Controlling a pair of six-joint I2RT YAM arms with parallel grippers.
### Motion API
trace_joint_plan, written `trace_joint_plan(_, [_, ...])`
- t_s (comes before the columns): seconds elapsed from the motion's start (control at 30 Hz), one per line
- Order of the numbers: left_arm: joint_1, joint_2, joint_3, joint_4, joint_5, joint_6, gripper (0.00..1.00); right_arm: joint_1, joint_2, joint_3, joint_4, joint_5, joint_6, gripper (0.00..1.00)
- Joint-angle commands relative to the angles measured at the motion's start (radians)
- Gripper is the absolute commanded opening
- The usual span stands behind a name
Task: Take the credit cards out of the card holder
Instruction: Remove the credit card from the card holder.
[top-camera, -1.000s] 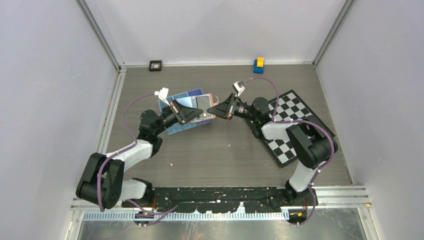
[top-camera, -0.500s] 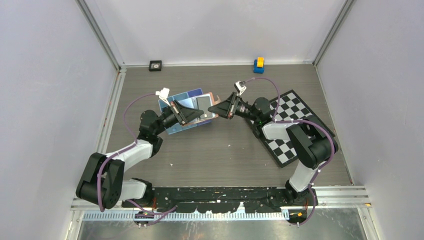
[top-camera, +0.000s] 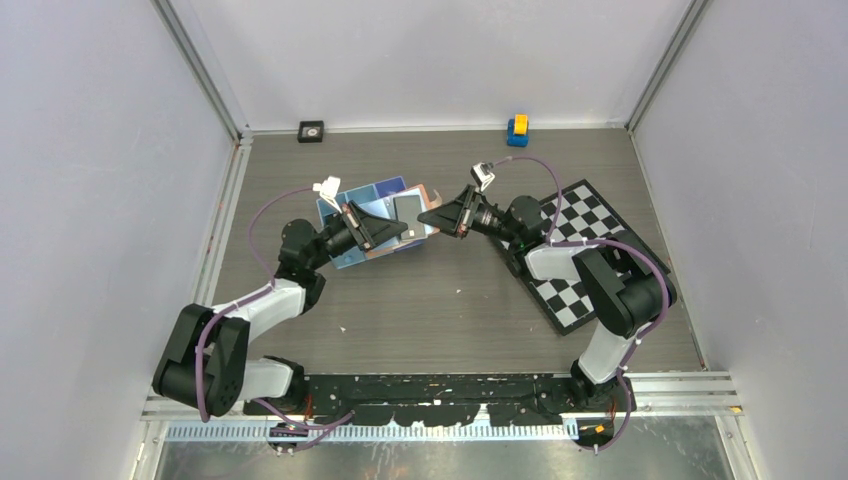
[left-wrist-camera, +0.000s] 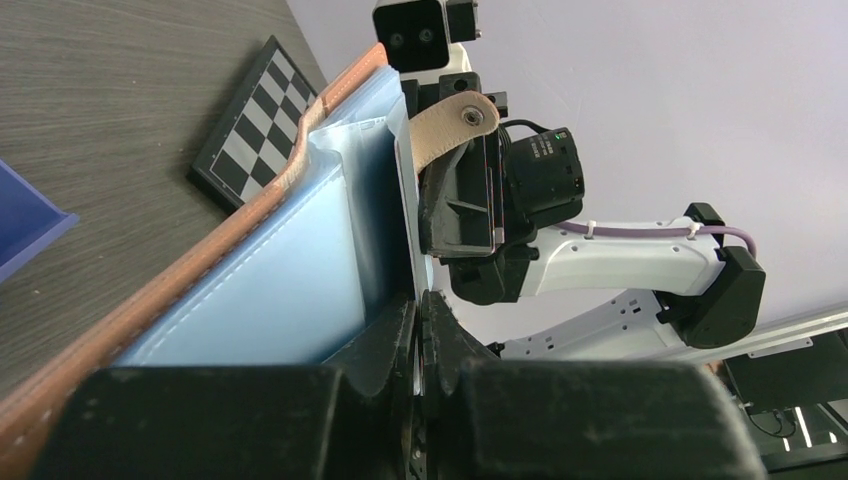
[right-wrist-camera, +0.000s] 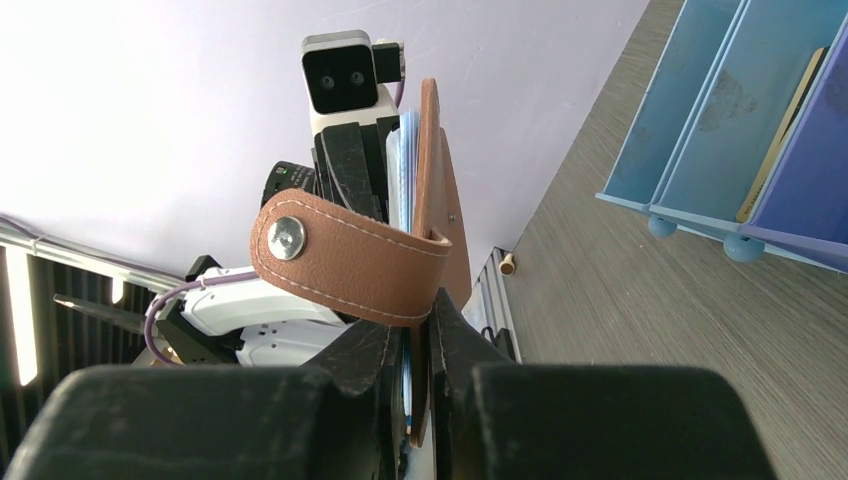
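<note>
You have the tan-brown leather card holder (right-wrist-camera: 432, 170) lifted clear of the grey wood-grain table (top-camera: 440, 300); it hangs between your two arms, over the right-hand edge of the blue plastic compartment tray (right-wrist-camera: 690, 90); the black-and-white checkered board (top-camera: 590, 205) lies well apart to the right, partly under your right arm. Your right gripper (right-wrist-camera: 420, 322) is pinched narrow on the holder's brown leather edge, just below its curled strap (right-wrist-camera: 350, 260) with the metal snap stud (right-wrist-camera: 286, 238); your left gripper (left-wrist-camera: 418, 305) is squeezed almost fully together on a thin pale edge at the holder's light-blue inner side. Whether that edge is lining or one of the credit cards, you cannot tell; the cards cannot be told apart from the pale blue layers (left-wrist-camera: 300, 280) tucked against the leather.
</note>
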Motion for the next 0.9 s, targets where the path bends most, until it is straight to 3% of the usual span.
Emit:
trace_joint_plan(0.0, [0.008, -0.005, 0.011, 0.018, 0.034, -0.008, 0.08, -0.016, -0.002, -0.006, 0.087, 0.03, 0.017, 0.13])
trace_joint_plan(0.37, [0.021, -0.003, -0.001, 0.058, 0.031, -0.034, 0.15, -0.021, 0.004, -0.009, 0.097, 0.035, 0.029, 0.09])
trace_joint_plan(0.57, [0.023, 0.009, -0.003, 0.08, 0.033, -0.048, 0.07, -0.022, 0.007, -0.009, 0.111, 0.031, 0.038, 0.08])
trace_joint_plan(0.7, [0.03, 0.014, -0.009, 0.106, 0.031, -0.062, 0.0, -0.023, 0.007, -0.012, 0.113, 0.033, 0.039, 0.15])
trace_joint_plan(0.87, [0.037, 0.012, -0.013, 0.091, 0.027, -0.061, 0.0, -0.029, 0.006, -0.017, 0.115, 0.037, 0.038, 0.22])
